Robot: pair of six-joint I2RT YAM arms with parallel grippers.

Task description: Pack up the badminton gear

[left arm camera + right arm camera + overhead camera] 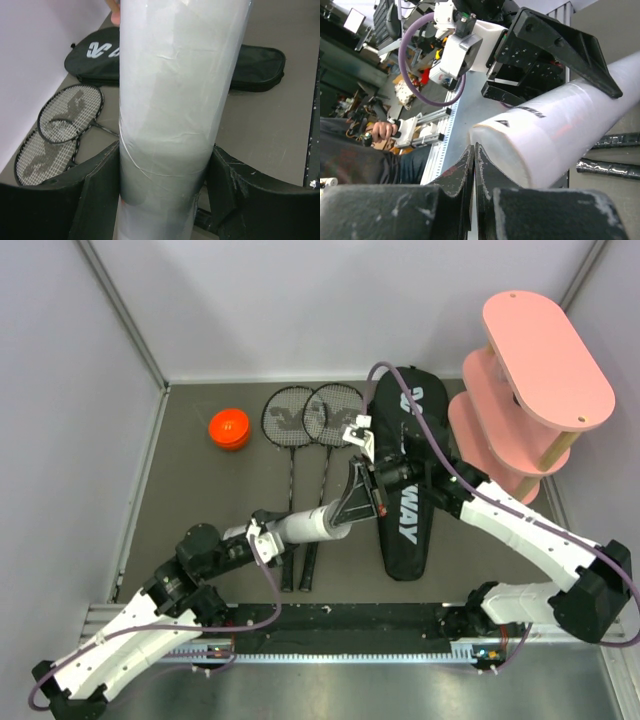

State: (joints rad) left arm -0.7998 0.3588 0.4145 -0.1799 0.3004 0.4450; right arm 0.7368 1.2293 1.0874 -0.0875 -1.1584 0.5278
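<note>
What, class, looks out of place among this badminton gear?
The orange bowl sits alone at back left, apart from the white tube that the left gripper holds over the rackets.

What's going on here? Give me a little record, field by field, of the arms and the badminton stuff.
Left gripper: closed around the white tube
Right gripper: shut, tips beside the tube's end
Orange bowl: standing apart on the table
Rackets: two, side by side on the table
Black bag: flat, right of the rackets
</note>
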